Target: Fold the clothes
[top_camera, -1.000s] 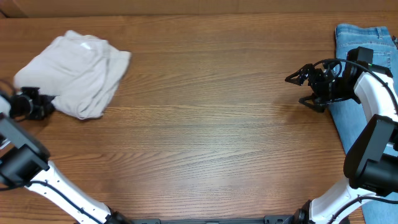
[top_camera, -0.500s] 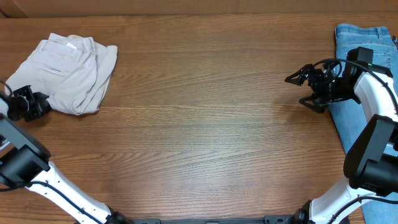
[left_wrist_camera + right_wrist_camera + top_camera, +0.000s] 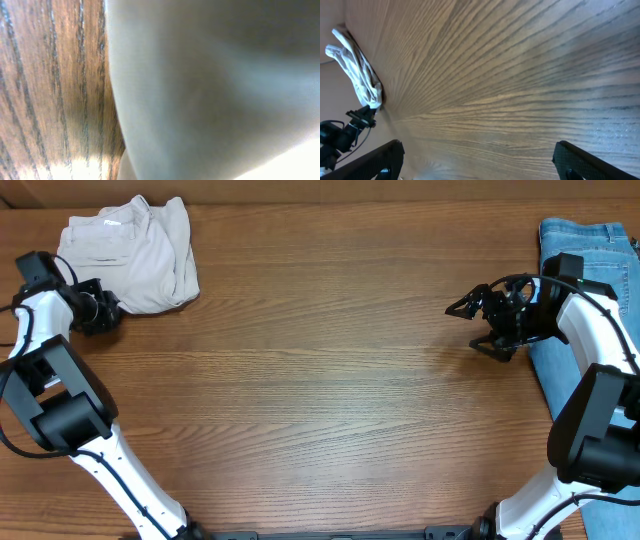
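Observation:
The clothes [image 3: 130, 252], light beige trousers folded into a compact bundle, lie at the far left corner of the table. My left gripper [image 3: 103, 311] sits at the bundle's near left edge, shut on the fabric. In the left wrist view pale cloth [image 3: 210, 90] fills most of the picture and hides the fingers. My right gripper [image 3: 467, 326] hovers open over bare wood at the right, far from the trousers. Nothing is between its fingers [image 3: 372, 160]. The right wrist view shows the bundle [image 3: 357, 70] in the distance.
Light-blue denim jeans [image 3: 590, 290] lie along the right edge, under the right arm. The wooden table [image 3: 320, 380] stretches between the two arms. The table's far edge runs just behind the trousers.
My left gripper has pulled the trousers toward the far edge and slightly right, and the bundle is now more compact. The right gripper has shifted slightly left.

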Controlling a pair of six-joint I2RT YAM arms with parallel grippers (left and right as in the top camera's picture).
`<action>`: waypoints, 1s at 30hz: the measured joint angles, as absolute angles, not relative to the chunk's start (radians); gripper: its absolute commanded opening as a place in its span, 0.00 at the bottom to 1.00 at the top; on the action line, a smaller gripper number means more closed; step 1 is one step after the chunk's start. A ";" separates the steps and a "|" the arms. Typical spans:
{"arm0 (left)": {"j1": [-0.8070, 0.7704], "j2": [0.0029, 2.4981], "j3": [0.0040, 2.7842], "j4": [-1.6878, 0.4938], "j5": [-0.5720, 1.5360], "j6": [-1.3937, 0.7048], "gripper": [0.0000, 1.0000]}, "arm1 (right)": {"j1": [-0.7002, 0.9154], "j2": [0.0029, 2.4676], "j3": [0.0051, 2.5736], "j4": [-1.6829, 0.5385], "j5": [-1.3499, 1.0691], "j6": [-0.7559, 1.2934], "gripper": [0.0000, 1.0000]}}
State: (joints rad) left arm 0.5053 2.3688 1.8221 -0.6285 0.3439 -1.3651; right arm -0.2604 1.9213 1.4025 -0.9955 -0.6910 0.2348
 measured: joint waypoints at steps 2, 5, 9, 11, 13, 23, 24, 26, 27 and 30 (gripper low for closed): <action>0.504 2.368 1.822 -0.629 0.336 -1.357 0.05 | -0.259 1.921 1.402 -0.999 -0.687 0.235 1.00; 0.505 2.367 1.822 -0.629 0.336 -1.339 0.04 | -0.259 1.921 1.402 -1.002 -0.675 0.236 1.00; 0.513 2.367 1.822 -0.628 0.337 -1.303 0.05 | -0.259 1.921 1.402 -1.004 -0.670 0.236 1.00; 0.514 2.367 1.822 -0.627 0.337 -1.280 0.05 | -0.259 1.921 1.402 -1.004 -0.669 0.235 1.00; 0.514 2.367 1.822 -0.624 0.333 -1.256 0.06 | -0.259 1.921 1.402 -1.004 -0.668 0.236 1.00; 0.515 2.368 1.822 -0.567 0.250 -1.140 0.11 | -0.258 1.921 1.402 -1.021 -0.665 0.236 1.00; 0.515 2.368 1.822 -0.563 0.244 -1.132 0.13 | -0.257 1.921 1.402 -1.021 -0.665 0.236 1.00; 0.515 2.368 1.821 -0.557 0.233 -1.121 0.15 | -0.256 1.921 1.402 -1.021 -0.665 0.235 1.00; 0.515 2.369 1.821 -0.553 0.228 -1.118 0.16 | -0.255 1.921 1.402 -1.021 -0.665 0.236 1.00; 0.517 2.370 1.819 -0.537 0.215 -1.107 0.19 | -0.254 1.921 1.402 -1.021 -0.665 0.236 1.00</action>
State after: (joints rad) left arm 0.5167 2.3699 1.8194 -0.5365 0.2146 -1.1069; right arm -0.2543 1.9213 1.4025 -1.0206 -0.6647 0.2356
